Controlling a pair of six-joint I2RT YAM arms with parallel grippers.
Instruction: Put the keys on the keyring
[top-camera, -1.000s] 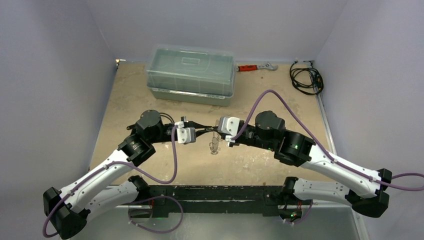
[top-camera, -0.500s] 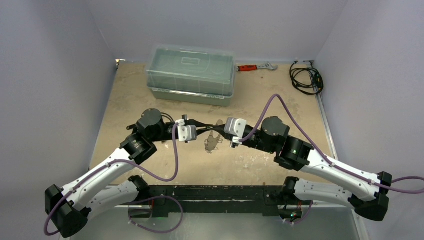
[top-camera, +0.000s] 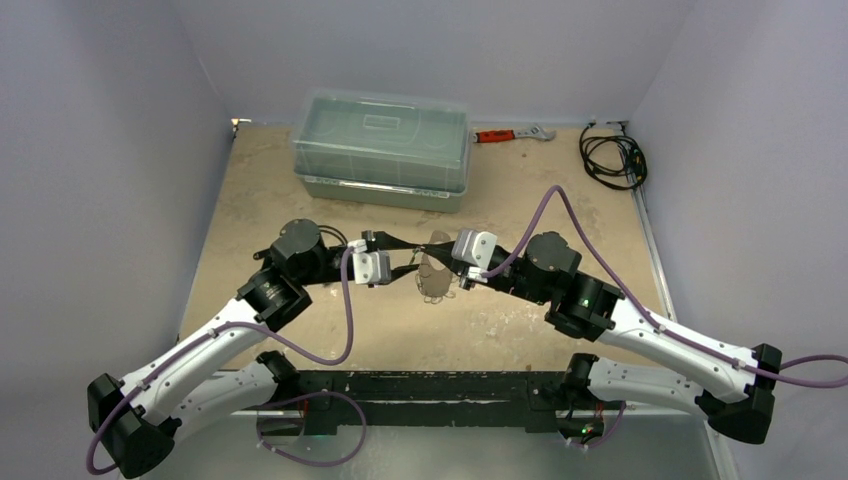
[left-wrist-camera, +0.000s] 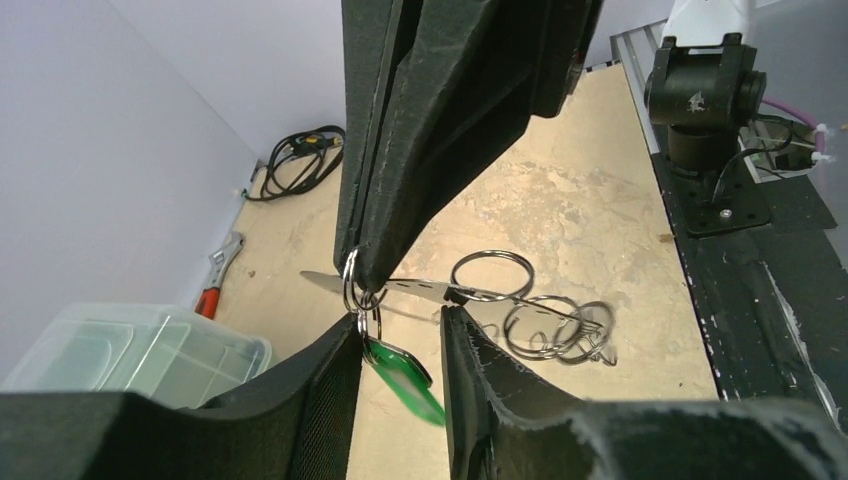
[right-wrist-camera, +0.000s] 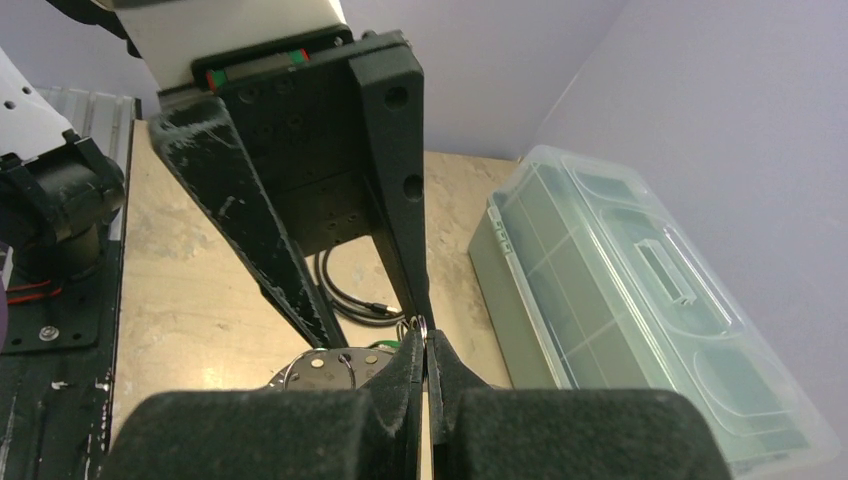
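Because the right hand (right-wrist-camera: 425, 345) is clenched on the keyring (left-wrist-camera: 352, 287), the ring hangs steady above the surface (left-wrist-camera: 560, 200). The left hand (left-wrist-camera: 400, 322) is released, jaws apart either side of the green key (left-wrist-camera: 405, 372), which seems threaded on already.

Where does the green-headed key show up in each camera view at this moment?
Top external: too small to make out at mid-table.
Left wrist: low centre; the green key hangs from a silver ring between the left gripper's parted fingers.
Right wrist: low centre; a bit of the green key shows behind the metal tag, by the gripper tips.
Shared landmark: the clear lidded box, at the back from above; lower left on left wrist; right on right wrist.
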